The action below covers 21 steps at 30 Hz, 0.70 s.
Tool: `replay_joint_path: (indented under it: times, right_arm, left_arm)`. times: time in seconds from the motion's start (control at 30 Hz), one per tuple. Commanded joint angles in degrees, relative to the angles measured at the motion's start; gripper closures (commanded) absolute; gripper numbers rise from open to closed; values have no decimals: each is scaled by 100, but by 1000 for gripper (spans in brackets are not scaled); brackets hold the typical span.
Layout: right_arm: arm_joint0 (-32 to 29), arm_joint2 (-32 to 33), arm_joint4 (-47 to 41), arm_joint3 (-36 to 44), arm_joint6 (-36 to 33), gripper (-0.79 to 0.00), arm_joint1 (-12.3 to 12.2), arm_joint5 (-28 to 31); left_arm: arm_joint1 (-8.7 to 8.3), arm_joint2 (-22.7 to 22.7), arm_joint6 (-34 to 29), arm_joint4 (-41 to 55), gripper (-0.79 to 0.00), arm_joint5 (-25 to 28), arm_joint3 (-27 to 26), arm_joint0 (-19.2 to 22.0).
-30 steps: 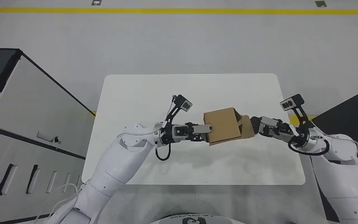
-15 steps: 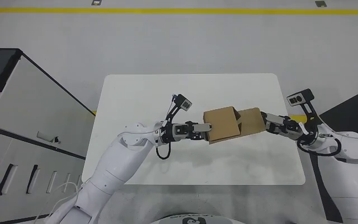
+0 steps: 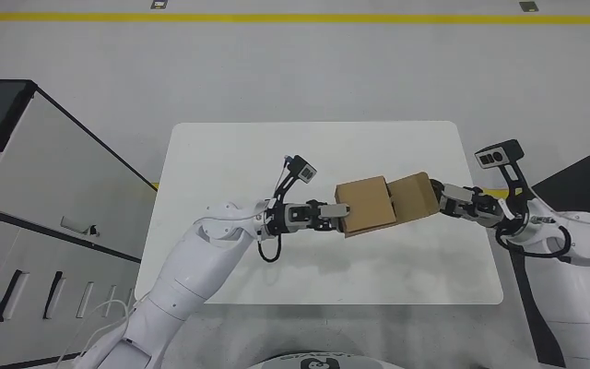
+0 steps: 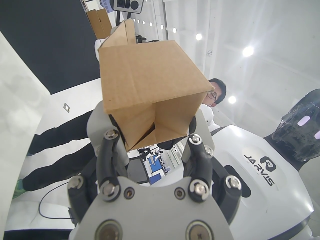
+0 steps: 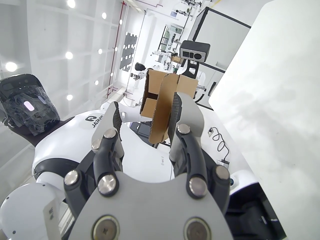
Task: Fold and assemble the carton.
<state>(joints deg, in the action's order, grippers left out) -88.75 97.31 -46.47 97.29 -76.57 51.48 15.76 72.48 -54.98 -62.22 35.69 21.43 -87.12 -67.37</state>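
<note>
A brown carton [image 3: 366, 205] is held in the air over the middle of the white table [image 3: 277, 148], lying on its side. My left gripper [image 3: 339, 214] is shut on the carton's [image 4: 147, 76] folded end, one finger [image 4: 110, 138] at each side. At the opposite end, one flap [image 3: 412, 196] stretches outward toward my right gripper [image 3: 439, 198]. In the right wrist view that flap [image 5: 160, 111] lies between the open fingers, resting against one pad [image 5: 178, 108], while the other finger stands well apart. The carton's open inside [image 5: 150, 93] faces the right gripper [image 5: 147, 103].
A grey cabinet [image 3: 55, 184] stands off the table's left side. A yellow floor line [image 3: 295, 17] runs beyond the far edge. The table's right end [image 3: 479, 267] lies under the right arm.
The right gripper has risen a little, and the flap has swung from tucked against the carton's opening to stretched outward. The left arm and carton body stayed still.
</note>
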Motion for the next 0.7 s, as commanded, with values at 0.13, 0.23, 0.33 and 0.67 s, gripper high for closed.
replay_joint_path:
  times: [0.13,0.23,0.33,0.67]
  right_arm:
    - [55,-101,-30,53,8,-397,21,21]
    - [100,-164,-21,104,63,-403,35,47]
    - [131,-218,-23,159,113,-406,48,53]
    - [147,-339,-19,247,186,-385,82,69]
  left_arm:
    - [5,34,-11,-52,0,2,-14,16]
    - [10,73,43,-126,0,-34,-95,9]
    - [11,81,55,-124,0,-37,-115,0]
    - [10,92,17,-69,0,-61,-157,-15]
